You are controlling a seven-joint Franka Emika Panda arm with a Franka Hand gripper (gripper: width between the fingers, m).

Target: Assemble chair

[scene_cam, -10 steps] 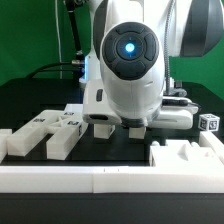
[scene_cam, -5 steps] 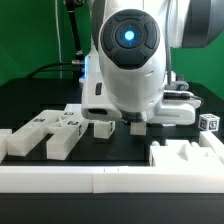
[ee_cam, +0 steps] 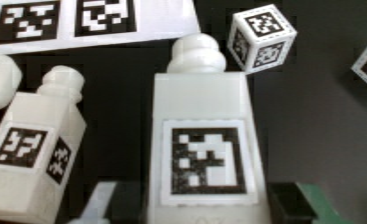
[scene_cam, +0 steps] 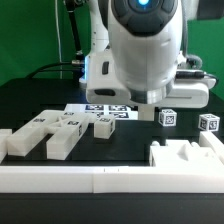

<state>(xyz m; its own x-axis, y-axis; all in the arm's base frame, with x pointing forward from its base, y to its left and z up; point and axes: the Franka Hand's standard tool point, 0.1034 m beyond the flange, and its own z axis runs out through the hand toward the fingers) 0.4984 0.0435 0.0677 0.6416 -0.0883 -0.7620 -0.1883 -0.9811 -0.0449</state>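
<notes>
My gripper (scene_cam: 148, 106) hangs above the table in the middle of the exterior view. It is shut on a white chair bar (ee_cam: 201, 120) that has a square tag on its face and a rounded peg at its far end. The fingers (ee_cam: 313, 200) flank the bar's near end. In the exterior view only the bar's tip (scene_cam: 148, 114) shows under the hand. Two tagged cubes (scene_cam: 168, 117) (scene_cam: 207, 122) stand on the exterior view's right. Other white bars (scene_cam: 62, 135) (scene_cam: 25, 138) and a short piece (scene_cam: 103, 127) lie on the exterior view's left.
The marker board (scene_cam: 108, 110) lies flat behind the loose parts. A blocky white slab (scene_cam: 185, 152) sits at the front on the exterior view's right. The long white border rail (scene_cam: 100, 180) runs along the front edge. Green backdrop behind the black table.
The arm has risen and shifted to the exterior view's right with the bar between its fingers. The marker board and one cube, hidden before, now show.
</notes>
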